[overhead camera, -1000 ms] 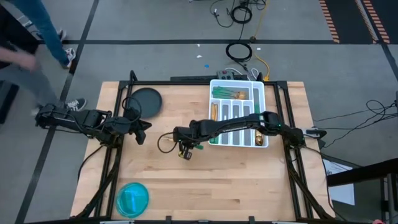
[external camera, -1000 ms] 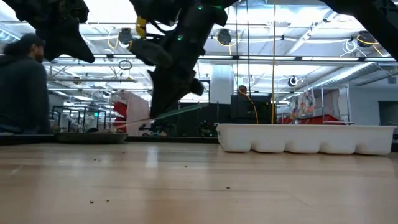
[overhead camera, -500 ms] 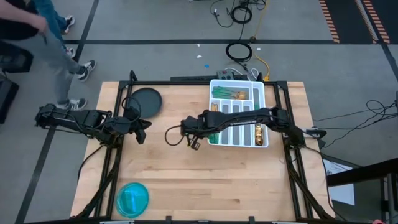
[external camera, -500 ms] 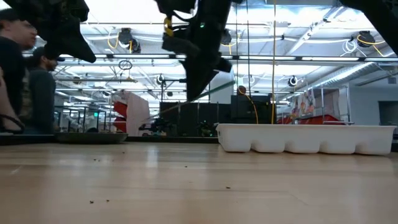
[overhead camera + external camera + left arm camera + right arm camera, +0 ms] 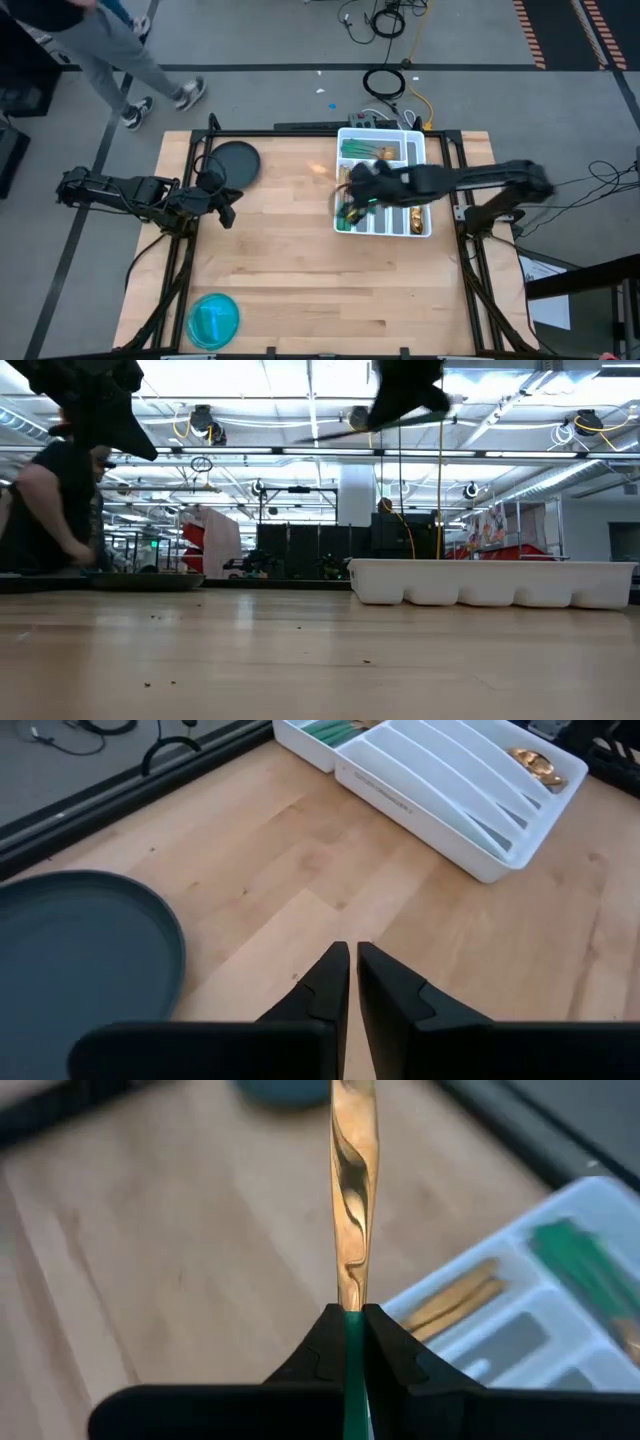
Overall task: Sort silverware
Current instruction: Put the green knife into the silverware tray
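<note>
A pale butcher-block table (image 5: 290,260) of jointed wooden strips stands on a grey workshop floor, with a person walking past beyond its 10 o'clock corner. A second ago the right arm reached out to the middle of the table; it has since swung back, so the right gripper (image 5: 352,200) now hangs over the left-hand end of the white divided tray (image 5: 420,228), at 2 o'clock on the table. Its fingers are clamped on the teal handle of a knife (image 5: 354,1190), whose flat, mirror-gold blade sticks straight out ahead. That puts the piece over the tray, so lowering it into a slot looks like the next step.

The tray is glossy moulded plastic with long narrow compartments; teal-handled silverware (image 5: 370,150) lies in its far cross-compartment.

The left gripper (image 5: 352,982) waits at 9 o'clock, fingers almost together on nothing, near a matte dark round plate (image 5: 234,161). A translucent turquoise bowl (image 5: 213,319) sits at 7 o'clock.
</note>
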Controlling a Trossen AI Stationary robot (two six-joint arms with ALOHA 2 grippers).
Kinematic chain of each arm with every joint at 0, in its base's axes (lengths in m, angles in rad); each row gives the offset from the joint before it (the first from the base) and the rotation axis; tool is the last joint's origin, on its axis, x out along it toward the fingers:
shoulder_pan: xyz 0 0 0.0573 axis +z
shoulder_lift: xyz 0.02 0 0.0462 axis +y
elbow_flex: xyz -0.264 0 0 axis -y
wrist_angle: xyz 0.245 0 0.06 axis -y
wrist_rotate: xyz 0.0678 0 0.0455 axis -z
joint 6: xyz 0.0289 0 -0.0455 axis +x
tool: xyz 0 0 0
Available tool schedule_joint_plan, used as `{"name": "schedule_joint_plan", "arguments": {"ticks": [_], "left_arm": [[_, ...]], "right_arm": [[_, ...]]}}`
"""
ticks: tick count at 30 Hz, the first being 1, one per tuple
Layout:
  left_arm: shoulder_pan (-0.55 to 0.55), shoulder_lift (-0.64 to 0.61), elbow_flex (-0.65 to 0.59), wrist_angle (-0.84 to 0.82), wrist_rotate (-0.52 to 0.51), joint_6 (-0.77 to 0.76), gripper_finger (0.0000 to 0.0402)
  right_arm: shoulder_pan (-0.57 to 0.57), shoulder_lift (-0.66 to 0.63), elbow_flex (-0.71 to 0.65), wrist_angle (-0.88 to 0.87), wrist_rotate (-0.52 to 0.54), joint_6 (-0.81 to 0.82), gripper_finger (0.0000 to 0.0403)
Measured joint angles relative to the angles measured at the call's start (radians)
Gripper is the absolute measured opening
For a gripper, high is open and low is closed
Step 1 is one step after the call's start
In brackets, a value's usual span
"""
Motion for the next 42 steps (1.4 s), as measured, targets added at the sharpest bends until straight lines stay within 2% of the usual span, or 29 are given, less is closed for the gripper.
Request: {"name": "schedule_joint_plan", "arguments": {"ticks": [5, 9, 13, 21, 31, 42], "left_arm": [[0.000, 0.000, 0.000, 0.001, -0.017, 0.004, 0.0032], [0.000, 0.000, 0.000, 0.002, -0.039, 0.004, 0.0032], [0.000, 0.000, 0.000, 0.002, -0.059, 0.004, 0.0032], [0.000, 0.000, 0.000, 0.001, -0.082, 0.004, 0.0032], [0.000, 0.000, 0.000, 0.001, -0.084, 0.003, 0.0032], [0.000, 0.000, 0.000, 0.001, -0.084, 0.001, 0.0032]], "right_arm": [[-0.028, -0.206, -0.203, 0.130, 0.142, 0.148, 0.0000], [-0.030, -0.273, -0.352, 0.302, 0.266, 0.291, 0.0000], [-0.034, -0.253, -0.448, 0.449, 0.310, 0.407, 0.0000], [-0.044, -0.141, -0.486, 0.472, 0.412, 0.737, 0.0000], [-0.044, 0.017, -0.486, 0.520, 0.362, 0.888, 0.0000], [-0.052, 0.148, -0.485, 0.588, 0.258, 0.909, 0.0000]]}}
